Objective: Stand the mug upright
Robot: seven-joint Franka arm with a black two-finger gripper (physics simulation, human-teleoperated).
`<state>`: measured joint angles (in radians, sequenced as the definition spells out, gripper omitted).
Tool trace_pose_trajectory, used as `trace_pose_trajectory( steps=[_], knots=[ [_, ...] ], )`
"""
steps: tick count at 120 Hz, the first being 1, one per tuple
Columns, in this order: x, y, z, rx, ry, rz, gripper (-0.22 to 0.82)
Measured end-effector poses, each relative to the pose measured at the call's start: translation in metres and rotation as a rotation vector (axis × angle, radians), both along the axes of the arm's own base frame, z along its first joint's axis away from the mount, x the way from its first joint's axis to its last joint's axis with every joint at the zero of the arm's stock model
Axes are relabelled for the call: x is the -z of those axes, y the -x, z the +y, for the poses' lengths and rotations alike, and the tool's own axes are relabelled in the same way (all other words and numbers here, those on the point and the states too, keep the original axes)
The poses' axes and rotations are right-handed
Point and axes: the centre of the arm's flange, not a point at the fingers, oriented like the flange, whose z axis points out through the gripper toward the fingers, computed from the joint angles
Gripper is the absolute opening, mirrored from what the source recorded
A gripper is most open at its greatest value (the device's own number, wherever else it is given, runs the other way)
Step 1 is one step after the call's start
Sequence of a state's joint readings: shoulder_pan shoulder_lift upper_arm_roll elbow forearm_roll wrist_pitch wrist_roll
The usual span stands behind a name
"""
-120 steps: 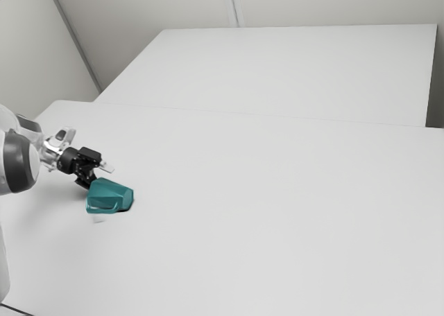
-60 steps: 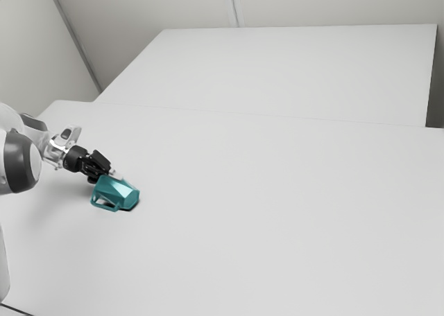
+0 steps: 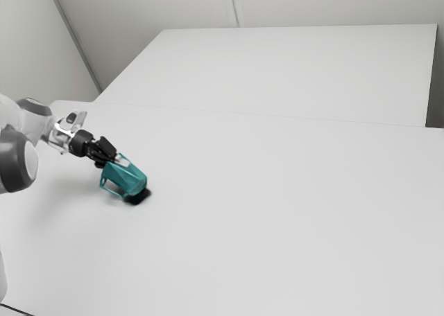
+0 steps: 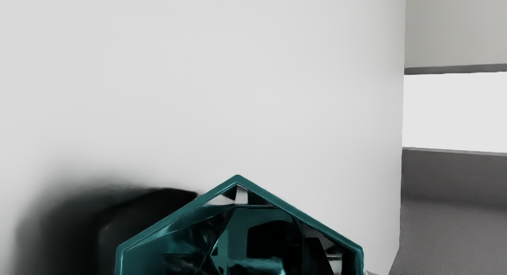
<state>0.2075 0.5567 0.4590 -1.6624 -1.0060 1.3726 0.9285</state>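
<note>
Gripper: black two-finger gripper (image 3: 120, 162), holding the mug near its open end, on the exterior view's left.
Mug: glossy teal, faceted mug (image 3: 130, 179), tilted, not upright; mouth toward the gripper, base slanting down toward the exterior view's right. Base contact with the tabletop cannot be determined.
Handle: angular teal handle (image 3: 113, 190), on the mug's lower side.
Interior: visible in the wrist view, within an angular rim.
Surface: plain white tabletop (image 3: 277, 212), dark shadow (image 3: 139, 197) near the base.
</note>
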Motion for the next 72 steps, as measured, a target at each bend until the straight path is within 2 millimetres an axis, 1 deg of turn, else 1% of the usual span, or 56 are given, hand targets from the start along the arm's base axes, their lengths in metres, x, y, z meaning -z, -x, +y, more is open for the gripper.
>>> trace_pose_trajectory(
  steps=[18,32,48,72],
  knots=[
    [-0.031,-0.009,-0.02,0.028,-0.012,-0.035,-0.17],
    [-0.049,-0.012,-0.032,0.054,-0.039,-0.032,-0.18],
    [-0.07,-0.014,-0.05,0.109,-0.12,-0.002,-0.18],
    [-0.098,-0.018,-0.066,0.162,-0.284,0.039,-0.18]
  ],
)
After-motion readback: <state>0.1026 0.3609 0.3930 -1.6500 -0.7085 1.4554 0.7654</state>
